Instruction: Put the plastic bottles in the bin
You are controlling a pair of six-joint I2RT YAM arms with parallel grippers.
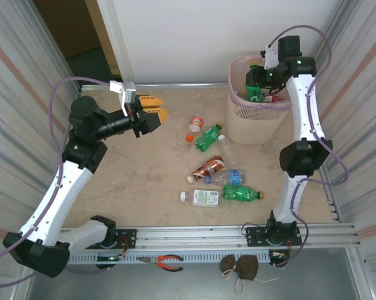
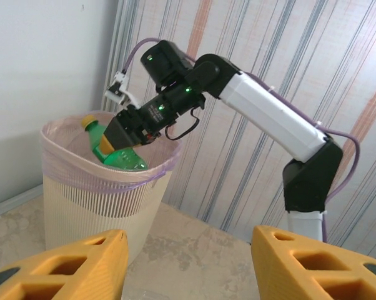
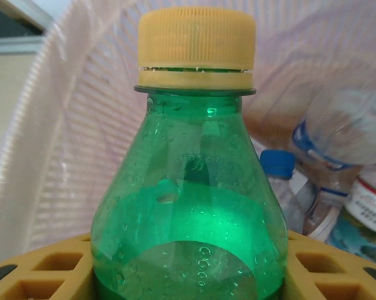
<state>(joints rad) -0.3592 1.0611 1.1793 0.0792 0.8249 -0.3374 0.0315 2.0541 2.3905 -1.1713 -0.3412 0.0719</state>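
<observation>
My right gripper (image 1: 258, 78) is shut on a green plastic bottle (image 3: 194, 187) with a yellow cap, held over the mouth of the beige bin (image 1: 250, 122) with its pink liner. The left wrist view shows that bottle (image 2: 116, 156) tilted at the bin's rim (image 2: 88, 200). Other bottles (image 3: 278, 165) lie inside the bin. Several bottles lie on the table: a green one (image 1: 208, 139), a brown-labelled one (image 1: 208, 169), a white one (image 1: 203, 198) and another green one (image 1: 241, 194). My left gripper (image 1: 152, 107) hangs open and empty, raised at the left.
A small bottle with an orange cap (image 1: 195, 122) lies near the bin. Striped walls close in both sides. Red-handled pliers (image 1: 169, 262) and a brown pouch (image 1: 241, 267) lie below the base rail at the near edge.
</observation>
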